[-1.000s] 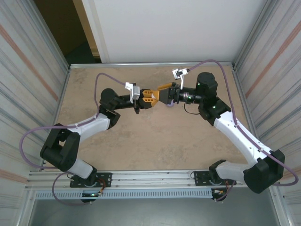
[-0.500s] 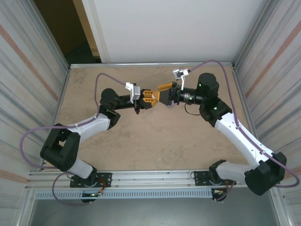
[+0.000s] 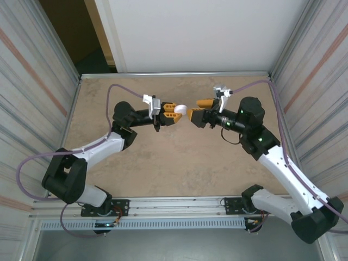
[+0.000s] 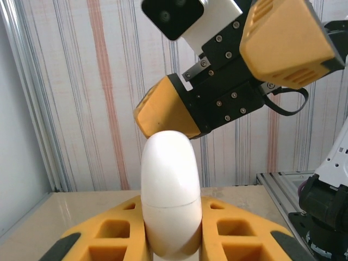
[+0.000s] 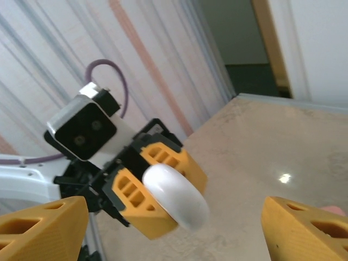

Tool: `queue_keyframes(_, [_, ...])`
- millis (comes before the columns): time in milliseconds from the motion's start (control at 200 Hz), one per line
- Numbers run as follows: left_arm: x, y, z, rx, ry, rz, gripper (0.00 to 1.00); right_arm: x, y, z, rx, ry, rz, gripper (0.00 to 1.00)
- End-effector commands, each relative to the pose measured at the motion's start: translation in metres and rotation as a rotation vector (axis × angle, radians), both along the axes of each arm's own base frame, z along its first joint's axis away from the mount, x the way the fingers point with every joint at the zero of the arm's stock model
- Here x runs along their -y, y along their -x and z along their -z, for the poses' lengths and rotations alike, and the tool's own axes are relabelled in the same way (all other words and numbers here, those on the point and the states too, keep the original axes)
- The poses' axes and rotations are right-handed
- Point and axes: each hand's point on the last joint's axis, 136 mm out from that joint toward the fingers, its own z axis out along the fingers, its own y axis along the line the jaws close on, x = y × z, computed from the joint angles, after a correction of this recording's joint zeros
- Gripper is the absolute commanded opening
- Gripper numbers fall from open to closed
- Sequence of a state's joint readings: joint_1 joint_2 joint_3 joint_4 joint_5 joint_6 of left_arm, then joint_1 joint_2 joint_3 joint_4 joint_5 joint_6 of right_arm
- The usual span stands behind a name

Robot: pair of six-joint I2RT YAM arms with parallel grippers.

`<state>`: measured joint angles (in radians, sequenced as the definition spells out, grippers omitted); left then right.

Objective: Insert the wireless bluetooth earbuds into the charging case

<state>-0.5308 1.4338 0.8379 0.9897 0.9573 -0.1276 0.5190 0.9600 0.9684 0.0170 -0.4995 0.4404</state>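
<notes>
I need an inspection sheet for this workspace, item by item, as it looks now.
Surface: beige table, stone-patterned.
Job's things: white charging case, lid apparently closed, held above the table.
Clutter: a pink thing on the table, partly seen.
Grippers: left pincer shut on the case; right pincer open, facing it, apart.
Cables: purple cable loops over each arm.
Surroundings: striped side walls, white back panel.

white charging case (image 4: 170, 190), closed, held midair
</notes>
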Motion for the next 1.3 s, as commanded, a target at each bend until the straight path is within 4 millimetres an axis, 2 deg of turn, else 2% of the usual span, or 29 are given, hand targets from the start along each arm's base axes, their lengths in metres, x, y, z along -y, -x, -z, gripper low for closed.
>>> queue_keyframes(0, [-0.004, 0.010, -0.013, 0.029, 0.001, -0.002, 0.00, 0.019, -0.002, 0.001, 0.057, 0.026, 0.117, 0.84])
queue_keyframes(160, [-0.007, 0.013, -0.014, -0.017, -0.033, -0.022, 0.00, 0.040, -0.002, -0.002, 0.107, 0.007, 0.224, 0.92])
queue_keyframes(306, [-0.011, 0.017, 0.002, -0.096, -0.092, -0.042, 0.00, 0.052, 0.000, -0.014, 0.153, -0.001, 0.276, 1.00])
queue_keyframes(456, [-0.016, 0.020, 0.020, -0.177, -0.125, -0.074, 0.00, 0.064, -0.003, -0.034, 0.206, -0.021, 0.322, 0.99])
queue_keyframes(611, [-0.018, 0.015, 0.045, -0.304, -0.178, -0.131, 0.00, 0.079, -0.011, -0.051, 0.219, -0.032, 0.392, 0.99])
queue_keyframes(707, [-0.016, 0.013, 0.067, -0.392, -0.229, -0.164, 0.00, 0.086, -0.015, -0.040, 0.197, -0.054, 0.441, 0.99])
queue_keyframes(837, [-0.010, 0.014, 0.105, -0.476, -0.303, -0.216, 0.00, 0.092, -0.021, -0.009, 0.138, -0.032, 0.483, 0.99])
queue_keyframes(932, [-0.007, 0.009, 0.132, -0.558, -0.344, -0.259, 0.00, 0.098, -0.025, 0.006, 0.107, 0.017, 0.515, 0.99])
queue_keyframes(1102, [0.003, -0.002, 0.179, -0.703, -0.417, -0.306, 0.00, 0.108, -0.029, 0.011, 0.092, 0.048, 0.567, 0.99])
queue_keyframes(1298, [0.020, -0.008, 0.222, -0.820, -0.525, -0.307, 0.00, 0.111, -0.033, 0.016, 0.083, 0.071, 0.588, 0.99])
